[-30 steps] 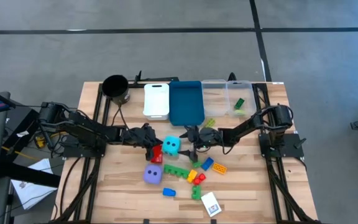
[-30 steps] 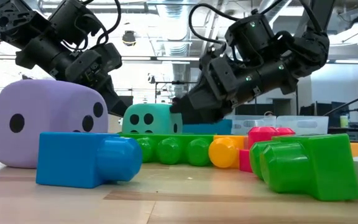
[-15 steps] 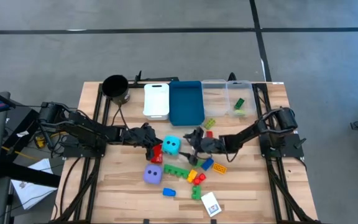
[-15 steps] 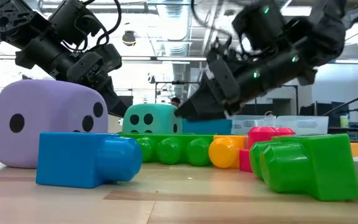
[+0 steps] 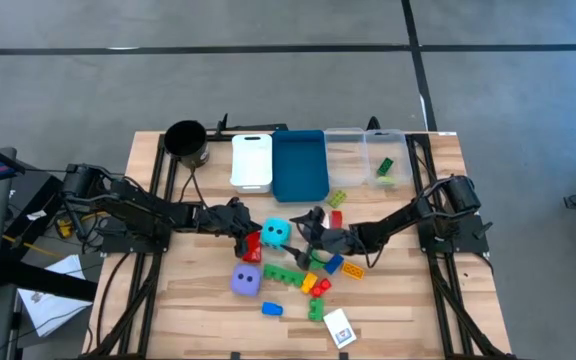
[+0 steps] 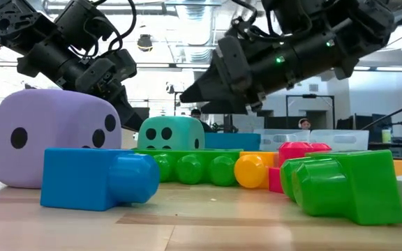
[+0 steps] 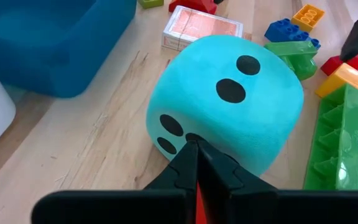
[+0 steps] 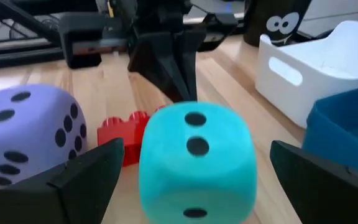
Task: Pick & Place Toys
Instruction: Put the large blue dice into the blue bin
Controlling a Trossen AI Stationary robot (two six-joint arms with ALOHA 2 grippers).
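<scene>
Cyan die sits mid-table between your grippers: the right gripper hangs spread wide just beside it, holding nothing. Your left gripper is clenched at a red brick on the die's other side; whether it grips the brick, you cannot tell.

I can't read any words, brand names or numerals from here. Some marks are dots: the cyan die shows a face with two black pips and another with two, and the purple die shows pips on its faces. A white card on the counter carries a dark square code, too small for me to decipher.
</scene>
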